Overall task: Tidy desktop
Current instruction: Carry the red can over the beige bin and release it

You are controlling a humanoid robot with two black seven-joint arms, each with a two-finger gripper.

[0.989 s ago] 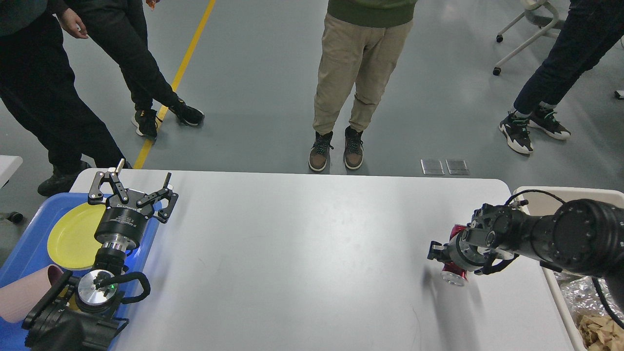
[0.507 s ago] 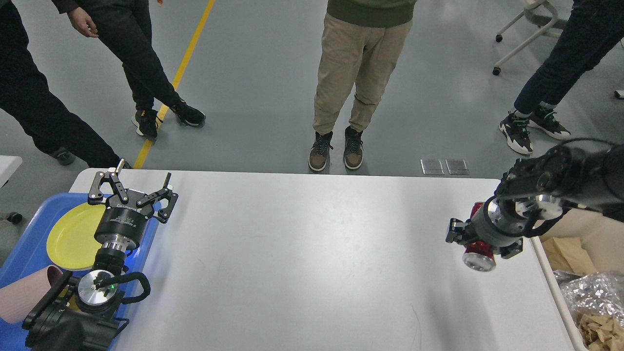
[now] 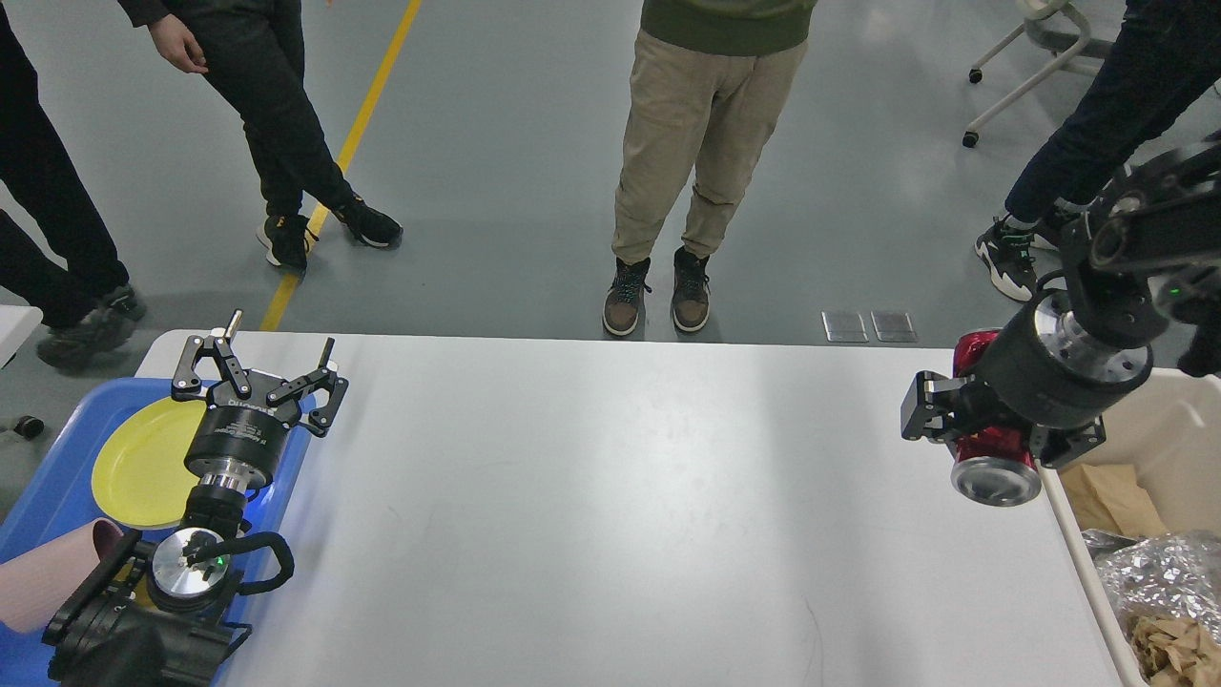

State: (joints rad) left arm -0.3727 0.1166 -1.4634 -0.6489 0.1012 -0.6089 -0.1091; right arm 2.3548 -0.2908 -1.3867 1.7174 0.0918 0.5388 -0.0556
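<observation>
The desktop is a wide white tabletop filling the lower half of the head view. My right gripper hangs above its right edge, shut on a red metal can that lies on its side with its silver end facing me. At the far left my left gripper stands open above the far rim of the blue tray, holding nothing.
A blue tray at the left holds a yellow plate and a pink cup. A beige bin at the right holds brown paper, foil and scraps. Several people stand on the floor beyond the table.
My right arm has lifted the red can off the tabletop and carried it up and to the right, toward the bin. The left arm has stayed still. People at the left have walked.
</observation>
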